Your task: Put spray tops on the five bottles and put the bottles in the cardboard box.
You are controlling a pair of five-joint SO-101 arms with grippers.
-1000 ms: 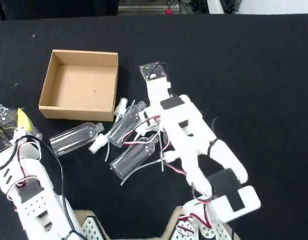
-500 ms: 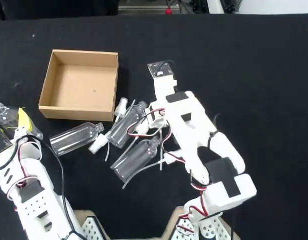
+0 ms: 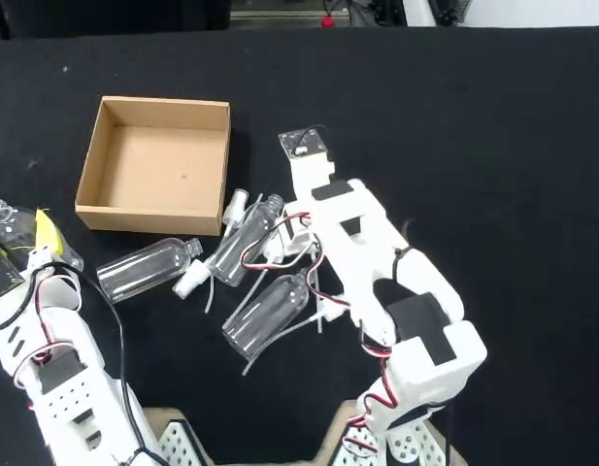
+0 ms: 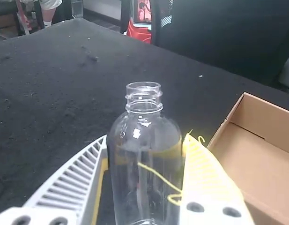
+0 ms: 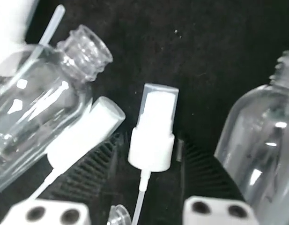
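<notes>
On the black table (image 3: 493, 146) the cardboard box (image 3: 153, 165) stands open with nothing inside it. The left pincer (image 4: 146, 140) sits off the box's left near corner, its two fingers closed against the sides of an uncapped bottle (image 4: 144, 164). The bottle's bare threaded neck points away from the wrist, and the box wall is off to the right of it. From above, that held bottle (image 3: 3, 218) lies well left of the box. Three more bottles lie on their sides in front of the box's near wall, all without tops. The nearest bottle (image 3: 149, 267) is just below that wall, the middle bottle (image 3: 246, 241) is off the near right corner, and the far bottle (image 3: 270, 311) is farther out from the box. A loose spray top (image 3: 236, 206) rests right beside the box's near right corner, and another loose top (image 3: 190, 282) lies by the nearest bottle's neck. The right pincer (image 5: 148, 140) is down among these bottles with its jaws parted either side of a white spray top (image 5: 152, 126) — a thin dark gap shows on each flank, so the top is not gripped. A second white top (image 5: 85, 133) lies alongside one finger.
</notes>
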